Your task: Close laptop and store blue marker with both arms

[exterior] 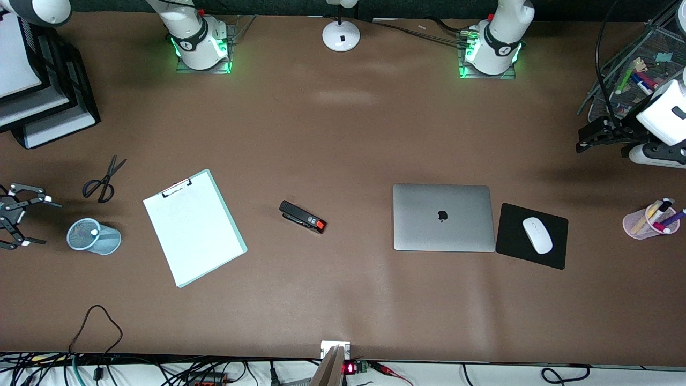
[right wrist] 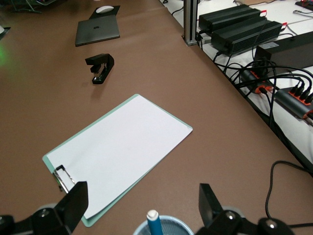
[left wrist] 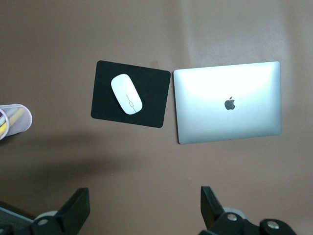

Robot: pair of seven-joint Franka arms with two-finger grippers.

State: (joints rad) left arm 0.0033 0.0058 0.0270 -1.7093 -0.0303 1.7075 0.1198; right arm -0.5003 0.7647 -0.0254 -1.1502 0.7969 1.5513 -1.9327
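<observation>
The laptop point(exterior: 442, 217) lies closed on the table with its silver lid and black apple logo up, and shows in the left wrist view point(left wrist: 227, 103) and the right wrist view point(right wrist: 98, 30). The blue marker point(right wrist: 153, 225) stands in a light-blue mesh cup point(right wrist: 182, 222) with its whitish end up; its tip shows in the front view point(exterior: 95, 232) inside the cup point(exterior: 107, 241). My right gripper point(exterior: 47, 222) point(right wrist: 143, 205) is open and empty over the cup at the right arm's end. My left gripper point(exterior: 581, 140) point(left wrist: 145, 205) is open and empty, in the air at the left arm's end.
A black mouse pad point(exterior: 530, 236) with a white mouse point(exterior: 537, 235) lies beside the laptop. A pink pen cup point(exterior: 646, 221) and a wire organizer point(exterior: 638, 75) stand at the left arm's end. A stapler point(exterior: 303, 217), clipboard point(exterior: 193, 228), scissors point(exterior: 104, 179) and paper trays point(exterior: 37, 86) are toward the right arm's end.
</observation>
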